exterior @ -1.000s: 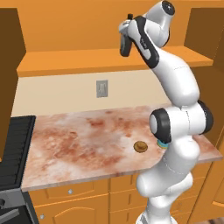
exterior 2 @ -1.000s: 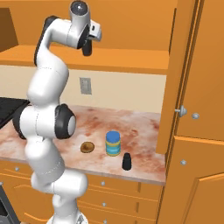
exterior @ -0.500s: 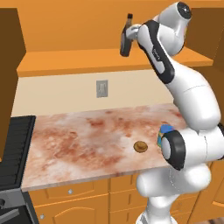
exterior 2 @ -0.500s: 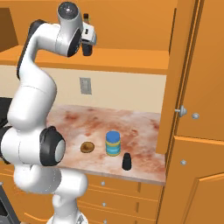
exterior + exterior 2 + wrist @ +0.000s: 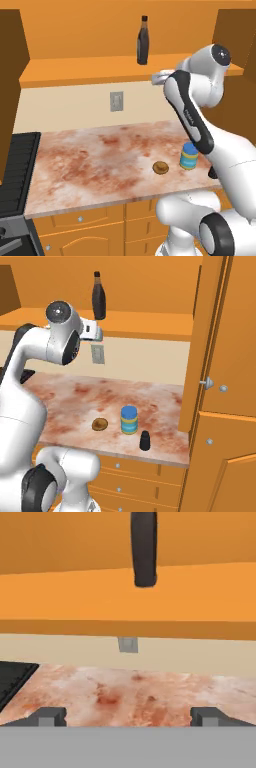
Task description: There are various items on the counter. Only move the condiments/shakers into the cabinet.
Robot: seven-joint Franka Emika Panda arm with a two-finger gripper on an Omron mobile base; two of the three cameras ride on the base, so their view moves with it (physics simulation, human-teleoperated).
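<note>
So the desk [image 5: 100,165] is a blotchy reddish-brown and cream stone top over orange drawers [image 5: 140,476], with a black stove [image 5: 15,170] at one end. A grey outlet [image 5: 116,101] sits on the beige wall behind. The brown bottle [image 5: 143,41] stands upright on the cabinet [image 5: 90,70] shelf. The jar [image 5: 129,419], pastry [image 5: 100,424] and shaker [image 5: 145,440] sit close together near the desk's front edge. The hand [image 5: 128,717] is wide open, holding nothing, clear of the bottle.
</note>
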